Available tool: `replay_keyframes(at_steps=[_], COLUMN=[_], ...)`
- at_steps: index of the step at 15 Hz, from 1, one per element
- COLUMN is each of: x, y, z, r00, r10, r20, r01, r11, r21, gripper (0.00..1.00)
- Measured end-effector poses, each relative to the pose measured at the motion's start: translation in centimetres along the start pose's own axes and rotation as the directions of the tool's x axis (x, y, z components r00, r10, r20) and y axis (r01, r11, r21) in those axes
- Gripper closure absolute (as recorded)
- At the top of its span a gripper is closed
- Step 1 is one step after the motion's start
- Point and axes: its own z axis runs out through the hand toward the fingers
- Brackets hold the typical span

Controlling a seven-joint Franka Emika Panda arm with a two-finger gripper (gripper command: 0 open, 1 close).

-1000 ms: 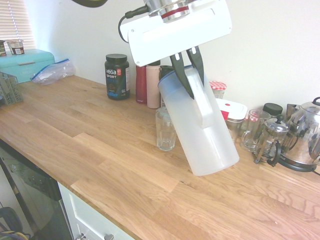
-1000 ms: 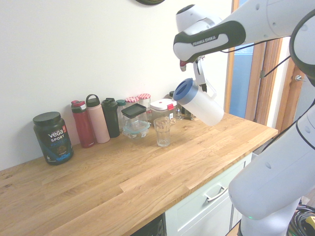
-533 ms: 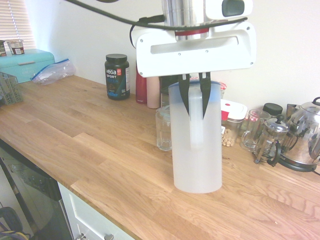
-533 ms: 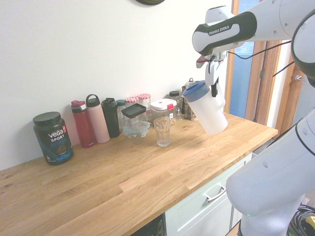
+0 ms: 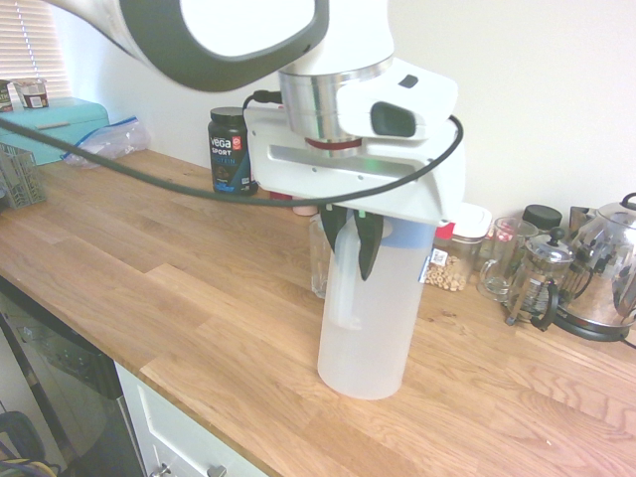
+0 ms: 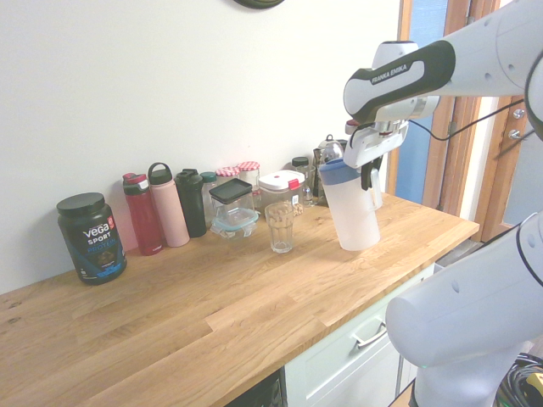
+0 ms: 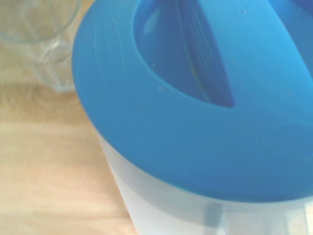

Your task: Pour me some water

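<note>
Gripper clamping pitcher by its handle, holding it upright well back from bench front edge; ample margin there. Second exterior view: hovering pitcher just above the wood, glass beside, well apart; pouring seemingly done, set-down remaining. Wrist view: showing blue lid.

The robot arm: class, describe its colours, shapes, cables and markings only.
Glossy white rounded arm with a dark grey band lettered "FRANKA EMIKA". A silver collar with a red ring tops the boxy white gripper, which has two black tapered fingers. A black cable loops around the hand.
</note>
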Motion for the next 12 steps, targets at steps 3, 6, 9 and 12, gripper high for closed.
replay_keyframes(at_steps=[3,6,9,12], x=[-3.5,-7.8,-10.3,-14.9], y=[-0.8,-2.1,-5.4,-8.8], z=[-0.7,-1.1,-5.8,-7.4], r00=[0.991,0.966,0.928,0.938], r10=[0.111,0.198,0.260,0.228], r20=[-0.078,-0.166,-0.266,-0.261], r01=[-0.107,-0.185,-0.224,-0.196], r11=[0.993,0.978,0.961,0.970], r21=[0.043,0.092,0.161,0.145], gripper=[1.00,1.00,1.00,1.00])
